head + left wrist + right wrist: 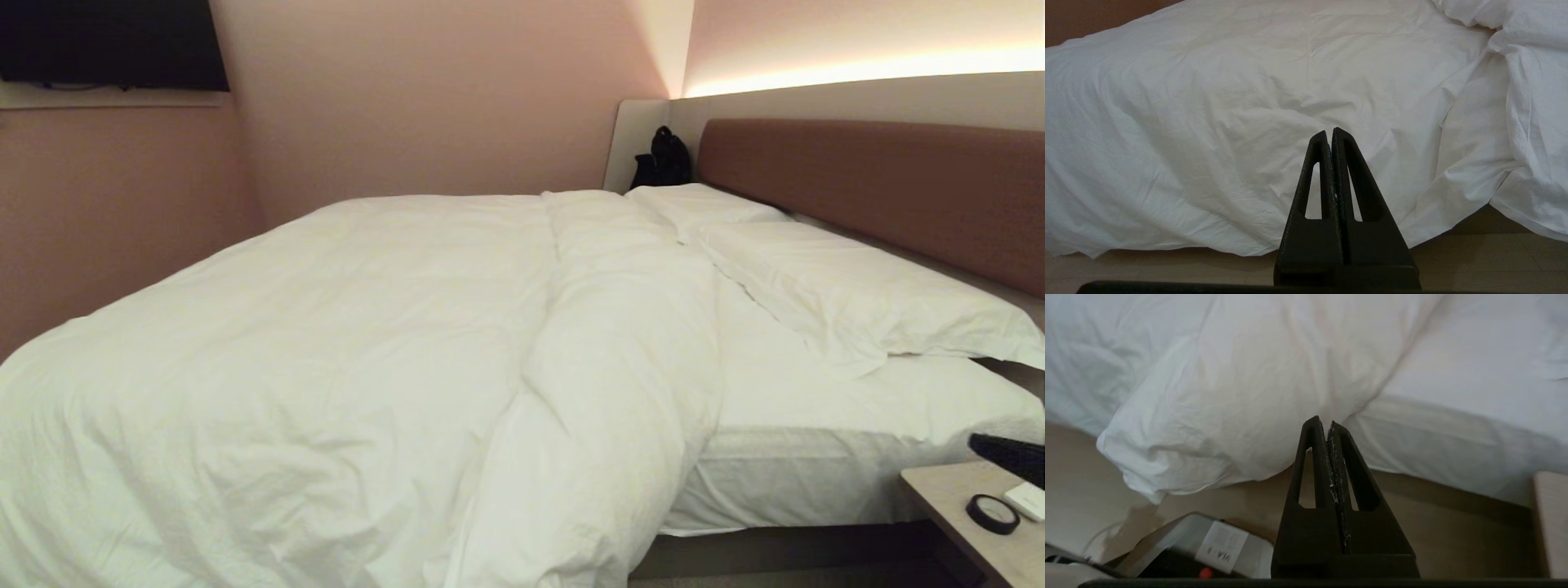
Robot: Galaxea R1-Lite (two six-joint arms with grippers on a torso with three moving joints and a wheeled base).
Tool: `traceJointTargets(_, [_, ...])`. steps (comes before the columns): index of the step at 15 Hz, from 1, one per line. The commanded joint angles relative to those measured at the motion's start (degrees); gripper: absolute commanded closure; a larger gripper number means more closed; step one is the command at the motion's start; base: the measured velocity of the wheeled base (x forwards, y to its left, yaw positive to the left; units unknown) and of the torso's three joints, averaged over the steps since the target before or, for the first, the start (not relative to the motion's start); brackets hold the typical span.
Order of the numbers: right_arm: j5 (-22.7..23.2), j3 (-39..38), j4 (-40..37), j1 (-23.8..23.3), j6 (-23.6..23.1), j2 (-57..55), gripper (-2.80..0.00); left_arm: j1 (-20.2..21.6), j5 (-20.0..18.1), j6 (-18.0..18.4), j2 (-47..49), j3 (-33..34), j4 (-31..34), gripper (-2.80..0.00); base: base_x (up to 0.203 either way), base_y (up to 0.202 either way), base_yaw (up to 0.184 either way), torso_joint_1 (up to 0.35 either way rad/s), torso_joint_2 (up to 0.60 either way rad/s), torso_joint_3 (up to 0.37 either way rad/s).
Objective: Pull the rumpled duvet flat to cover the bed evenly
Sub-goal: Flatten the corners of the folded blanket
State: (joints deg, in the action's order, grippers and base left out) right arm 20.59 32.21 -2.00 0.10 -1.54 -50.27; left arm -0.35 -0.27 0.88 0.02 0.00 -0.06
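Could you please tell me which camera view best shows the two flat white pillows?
The head view: both flat white pillows lie along the reddish-brown padded headboard. Neither wrist view shows them.

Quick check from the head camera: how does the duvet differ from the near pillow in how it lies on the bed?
The duvet is rumpled, with a thick ridge bunched along its headboard-side edge; the near pillow lies flat and fairly smooth. The duvet spills over the bed's near side; the pillow stays on the mattress by the headboard. Toward the bed's near side the duvet stops short of the pillow, leaving bare sheet between them. Both are plain white.
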Motion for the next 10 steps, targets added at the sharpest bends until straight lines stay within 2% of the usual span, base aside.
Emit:
traceJointTargets(1, [7.43,3.07,19.43,0.64,-0.04,-17.54,0.00,0.00,0.00,0.00,-0.02,0.00,-0.02,0.00,0.000,0.000,0.000,0.000,0.00,0.000])
traceJointTargets(4, [11.89,10.54,24.51,3.26,-0.19,-27.80,0.00,0.00,0.00,0.00,-0.02,0.00,-0.02,0.00,0.000,0.000,0.000,0.000,0.00,0.000])
traceJointTargets(10, [12.29,15.15,25.64,6.34,-0.83,-38.12,0.00,0.00,0.00,0.00,-0.02,0.00,-0.02,0.00,0.000,0.000,0.000,0.000,0.00,0.000])
